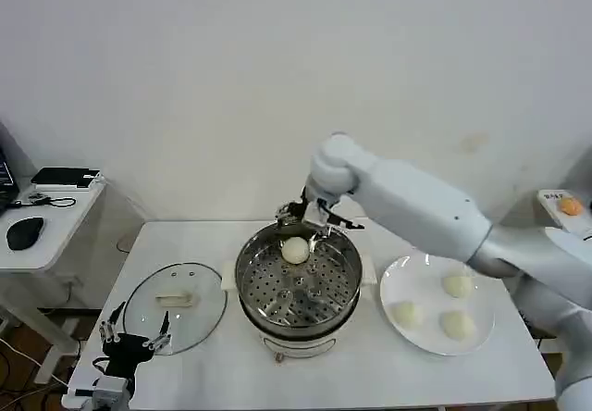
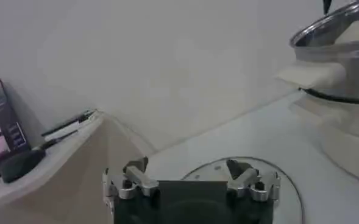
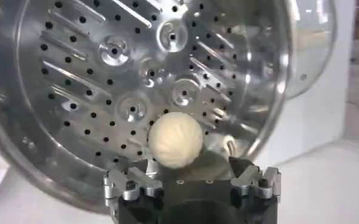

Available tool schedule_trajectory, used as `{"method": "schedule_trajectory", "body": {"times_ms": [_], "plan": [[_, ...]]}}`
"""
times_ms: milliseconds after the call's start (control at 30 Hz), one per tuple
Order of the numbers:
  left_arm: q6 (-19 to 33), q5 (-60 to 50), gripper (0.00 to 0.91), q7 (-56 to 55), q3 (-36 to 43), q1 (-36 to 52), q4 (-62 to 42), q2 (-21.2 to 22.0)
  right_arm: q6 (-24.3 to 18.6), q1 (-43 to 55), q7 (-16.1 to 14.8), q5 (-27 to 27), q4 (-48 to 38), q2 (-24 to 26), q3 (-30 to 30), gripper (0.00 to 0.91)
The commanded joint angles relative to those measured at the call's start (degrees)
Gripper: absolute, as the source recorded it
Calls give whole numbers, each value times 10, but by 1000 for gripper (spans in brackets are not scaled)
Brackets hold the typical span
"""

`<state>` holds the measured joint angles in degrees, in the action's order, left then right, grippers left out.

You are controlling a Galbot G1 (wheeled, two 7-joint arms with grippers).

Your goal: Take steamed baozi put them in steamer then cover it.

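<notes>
The steamer (image 1: pixel 264 292) stands mid-table, and one baozi (image 1: pixel 294 250) lies on its perforated tray near the far rim. My right gripper (image 1: pixel 311 222) hovers over that far rim, just behind the bun. In the right wrist view the baozi (image 3: pixel 175 139) rests on the tray (image 3: pixel 94 85) ahead of the open right gripper (image 3: pixel 188 175), touching neither finger. Three more baozi (image 1: pixel 458 285) sit on a white plate (image 1: pixel 421 272) at the right. The glass cover (image 1: pixel 176 305) lies flat left of the steamer. My left gripper (image 1: pixel 129 344) waits open, nothing in it, by the cover's near-left edge (image 2: pixel 289 195).
A white side desk (image 1: pixel 42 235) with a black mouse (image 1: pixel 25 232) and a dark device stands off the table's left end. A grey unit with an orange button (image 1: pixel 570 205) sits at the far right. The wall rises close behind the table.
</notes>
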<state>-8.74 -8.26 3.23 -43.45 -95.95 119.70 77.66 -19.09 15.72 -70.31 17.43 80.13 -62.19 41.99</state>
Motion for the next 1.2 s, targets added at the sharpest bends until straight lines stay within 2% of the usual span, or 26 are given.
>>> {"method": "schedule_trajectory", "body": {"times_ms": [33, 167, 233, 333, 400, 433, 633, 700, 800, 1200], "plan": [[-1, 3, 907, 0, -1, -1, 9, 0, 71, 31, 17, -147, 48, 80, -11, 907], [-3, 8, 907, 0, -3, 2, 7, -1, 126, 33, 76, -211, 49, 127, -17, 907], [-3, 10, 907, 0, -2, 2, 10, -2, 169, 35, 76, -237, 49, 160, -23, 907], [-4, 14, 907, 1, 0, 2, 12, -5, 231, 34, 59, -244, 55, 208, -36, 907], [-7, 20, 907, 2, 2, 5, 11, -9, 281, 36, 43, -256, 61, 236, -32, 907], [-8, 21, 907, 2, 3, 8, 7, -11, 320, 37, 36, -261, 65, 254, -28, 907], [-17, 32, 907, 3, 9, 13, 5, -18, 392, 24, 3, -247, 53, 286, -16, 907], [-19, 33, 907, 3, 10, 12, 6, -19, 410, 13, -3, -240, 48, 294, -4, 907], [-18, 34, 907, 2, 12, 11, 4, -21, 412, -18, -34, -206, 43, 300, -4, 907], [-18, 27, 907, -1, 14, 9, -5, -20, 407, -131, -35, -134, 20, 278, -30, 907]]}}
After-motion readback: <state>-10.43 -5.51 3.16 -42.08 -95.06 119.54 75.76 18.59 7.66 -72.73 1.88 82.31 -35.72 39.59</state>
